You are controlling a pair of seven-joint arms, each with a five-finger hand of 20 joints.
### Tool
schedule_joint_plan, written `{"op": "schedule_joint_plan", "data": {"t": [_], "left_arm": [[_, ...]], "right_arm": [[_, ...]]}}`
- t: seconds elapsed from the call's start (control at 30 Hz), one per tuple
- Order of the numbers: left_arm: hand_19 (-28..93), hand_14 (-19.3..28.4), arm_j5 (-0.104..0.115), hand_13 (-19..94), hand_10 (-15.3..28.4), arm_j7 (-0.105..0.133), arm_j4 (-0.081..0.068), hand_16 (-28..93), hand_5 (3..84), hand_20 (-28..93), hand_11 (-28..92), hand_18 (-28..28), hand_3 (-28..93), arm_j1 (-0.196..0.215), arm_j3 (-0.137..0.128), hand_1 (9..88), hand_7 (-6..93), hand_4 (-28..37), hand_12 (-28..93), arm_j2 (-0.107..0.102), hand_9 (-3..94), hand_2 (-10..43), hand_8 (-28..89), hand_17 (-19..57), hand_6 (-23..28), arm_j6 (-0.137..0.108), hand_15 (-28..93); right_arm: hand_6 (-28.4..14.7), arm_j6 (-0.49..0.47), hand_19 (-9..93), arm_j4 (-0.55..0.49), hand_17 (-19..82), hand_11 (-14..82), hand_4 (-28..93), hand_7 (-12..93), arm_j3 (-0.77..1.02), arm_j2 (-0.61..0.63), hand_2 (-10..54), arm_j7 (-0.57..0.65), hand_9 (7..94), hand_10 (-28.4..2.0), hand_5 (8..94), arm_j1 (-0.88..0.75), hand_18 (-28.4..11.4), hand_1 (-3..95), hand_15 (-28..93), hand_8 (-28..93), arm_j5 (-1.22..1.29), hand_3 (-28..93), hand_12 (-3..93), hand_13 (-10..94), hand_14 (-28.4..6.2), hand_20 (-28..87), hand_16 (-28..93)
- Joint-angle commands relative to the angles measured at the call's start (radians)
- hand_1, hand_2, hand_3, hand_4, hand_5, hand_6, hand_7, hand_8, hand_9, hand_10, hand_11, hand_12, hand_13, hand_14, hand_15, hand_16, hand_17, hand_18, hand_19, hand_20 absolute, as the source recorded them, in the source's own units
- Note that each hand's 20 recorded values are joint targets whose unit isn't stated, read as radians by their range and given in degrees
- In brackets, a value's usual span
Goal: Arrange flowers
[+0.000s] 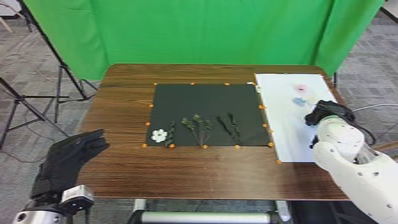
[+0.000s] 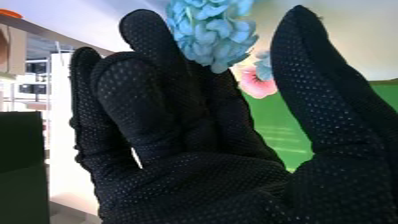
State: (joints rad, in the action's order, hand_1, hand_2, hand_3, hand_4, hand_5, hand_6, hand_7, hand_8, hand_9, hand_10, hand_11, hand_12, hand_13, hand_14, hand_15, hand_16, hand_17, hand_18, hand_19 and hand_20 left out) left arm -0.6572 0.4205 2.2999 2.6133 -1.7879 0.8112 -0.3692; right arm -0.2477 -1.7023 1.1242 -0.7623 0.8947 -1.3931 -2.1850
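The right hand [image 1: 330,114] is over the white sheet [image 1: 289,127] on the right side of the table [image 1: 187,175], with the blue flower [image 1: 299,101] just beside it, toward the table's middle. In the wrist view this hand [image 2: 187,185] is loosely open: its fingers are slightly bent and close together, some overlapping, and the thumb stands well apart from them. The blue flower shows behind the fingertips and in the gap before the thumb; I cannot tell whether the glove touches it. The pink flower [image 1: 301,88] is on the white sheet as well, near the blue one and farther from the robot. The left hand [image 1: 64,162] is at the table's left edge, near the front, palm and fingers relaxed and holding nothing. Between the two hands lies the black sheet [image 1: 204,102], with orange dots [image 1: 205,146] along its edges. In its near left corner is the white flower [image 1: 159,135], with a thin dark sprig [image 1: 171,132] just beside it. Green sprigs [image 1: 197,121] lie to the right of these, and farther right are dark twisted strips [image 1: 226,128]. A green cloth [image 1: 204,30] hangs behind the table, and black stands [image 1: 59,62] are on the left.
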Motion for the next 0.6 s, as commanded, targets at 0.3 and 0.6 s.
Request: {"op": "schedule_joint_plan", "data": {"t": [0.3, 0.6], "left_arm": [[58, 27.9, 0.001, 29, 23.4, -0.005, 0.002, -13, 51.3, 17, 43, 20.8, 81, 0.011, -0.002, 27.6, 17.9, -18.1, 10, 0.001, 41.9, 7.6, -10, -9.4, 16.2, 0.004, 63], [58, 27.9, 0.011, 28, 23.4, -0.01, 0.009, -13, 51.2, 17, 43, 20.8, 81, 0.063, -0.068, 27.4, 18.1, -18.1, 10, -0.002, 42.0, 7.4, -10, -9.4, 16.1, 0.019, 63]], "right_arm": [[-5.8, 0.122, 90, 0.011, 30, 20.8, -28, 24, -0.041, 0.012, -9.5, 0.008, 84.8, -9.4, 72.2, -0.003, -26.0, 55.2, 72, 5, -0.05, 76, 36.2, 77, -9.5, -1, 21], [-3.7, 0.173, 89, 0.011, 31, 20.5, -28, 30, -0.073, 0.017, -9.5, -0.008, 88.1, -7.2, 77.8, 0.026, -24.3, 59.2, 70, 7, -0.068, 76, 38.0, 81, -6.7, 0, 22]]}}
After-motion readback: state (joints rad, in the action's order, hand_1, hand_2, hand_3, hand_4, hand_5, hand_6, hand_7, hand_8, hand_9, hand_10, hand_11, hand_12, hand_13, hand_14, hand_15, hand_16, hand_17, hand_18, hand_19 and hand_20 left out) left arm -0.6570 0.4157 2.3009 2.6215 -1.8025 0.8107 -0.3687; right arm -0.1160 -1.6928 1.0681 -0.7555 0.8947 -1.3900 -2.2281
